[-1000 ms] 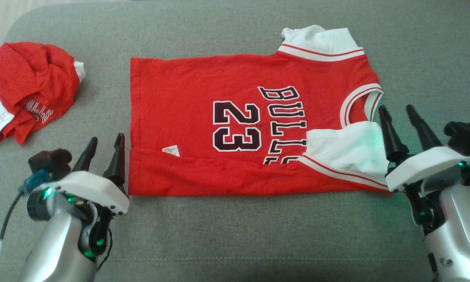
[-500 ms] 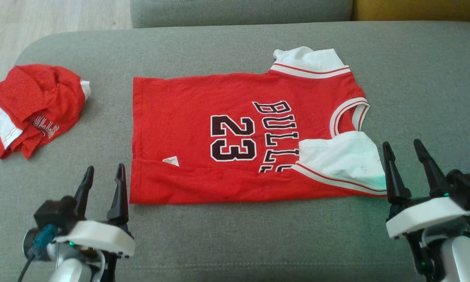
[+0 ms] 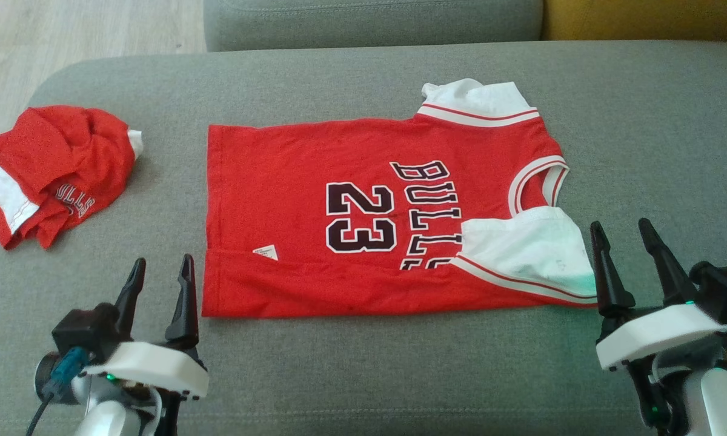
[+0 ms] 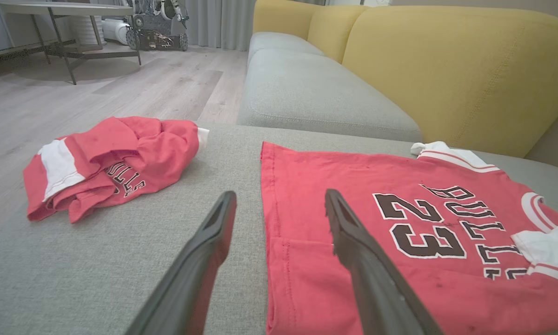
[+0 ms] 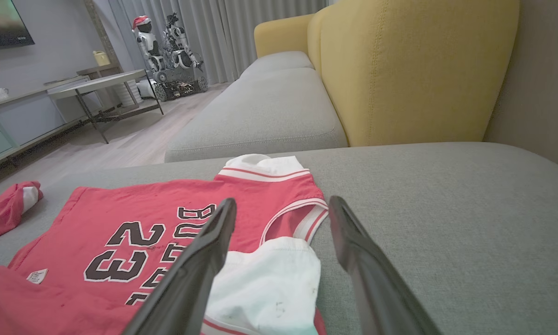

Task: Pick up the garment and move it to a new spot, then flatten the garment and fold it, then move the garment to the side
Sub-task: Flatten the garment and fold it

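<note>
Jersey (image 3: pixel 315 163) lies flat mid-cushion (image 3: pixel 363 369), its long axis running left to right, hem toward the left gripper (image 3: pixel 163 260), collar toward the right gripper (image 3: pixel 619 224). Both grippers stand open and empty, each just beside a near corner.

Grey sofa (image 3: pixel 363 375) w/ yellow backrest (image 5: pixel 414 70), wood floor (image 4: pixel 121 88), curtains (image 5: pixel 242 28)

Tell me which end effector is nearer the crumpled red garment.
Left. The left end effector stands open close to the crumpled red garment, on its robot side. The right end effector is past the flat jersey, by its white sleeve.
</note>
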You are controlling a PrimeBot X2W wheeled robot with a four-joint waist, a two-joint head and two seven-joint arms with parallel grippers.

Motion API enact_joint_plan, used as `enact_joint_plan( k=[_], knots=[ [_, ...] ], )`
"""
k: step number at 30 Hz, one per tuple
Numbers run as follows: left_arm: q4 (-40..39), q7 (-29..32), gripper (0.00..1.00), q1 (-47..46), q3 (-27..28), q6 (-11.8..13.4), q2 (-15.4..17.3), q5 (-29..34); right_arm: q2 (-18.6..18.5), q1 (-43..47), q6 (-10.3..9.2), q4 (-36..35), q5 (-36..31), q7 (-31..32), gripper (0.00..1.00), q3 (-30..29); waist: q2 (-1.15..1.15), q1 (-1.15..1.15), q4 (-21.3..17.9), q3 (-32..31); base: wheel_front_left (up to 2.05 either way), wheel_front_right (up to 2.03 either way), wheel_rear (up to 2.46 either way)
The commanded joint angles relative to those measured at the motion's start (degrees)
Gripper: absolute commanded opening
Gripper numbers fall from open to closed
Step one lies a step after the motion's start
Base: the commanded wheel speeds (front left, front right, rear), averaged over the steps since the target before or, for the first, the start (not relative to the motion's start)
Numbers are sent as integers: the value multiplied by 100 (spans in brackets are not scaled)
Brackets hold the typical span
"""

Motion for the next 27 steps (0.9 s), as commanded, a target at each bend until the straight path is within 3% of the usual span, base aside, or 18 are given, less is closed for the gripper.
enact_joint_plan(
  k=[1,8,12,19,27],
  knots=[
    [-173,0,100,-176,192,35,141,-25,-7,-30,-4,-229,8,19,100,85,0,0,7,-14,0,0,0],
    [-141,80,100,-299,124,7,161,-21,-6,-76,-4,-128,87,80,100,67,0,0,16,22,0,0,0],
    [116,362,100,-788,-4,-194,152,-100,-188,-473,-4,315,217,262,100,105,0,0,63,205,0,0,0],
    [1109,949,100,-1217,-208,-476,-54,-419,-383,-867,-4,1138,356,1024,100,393,0,0,120,560,0,0,0],
    [1728,1225,100,-1210,-141,-640,-261,-887,-423,-899,-4,1215,561,1977,100,445,0,0,132,852,0,0,0]
  ],
)
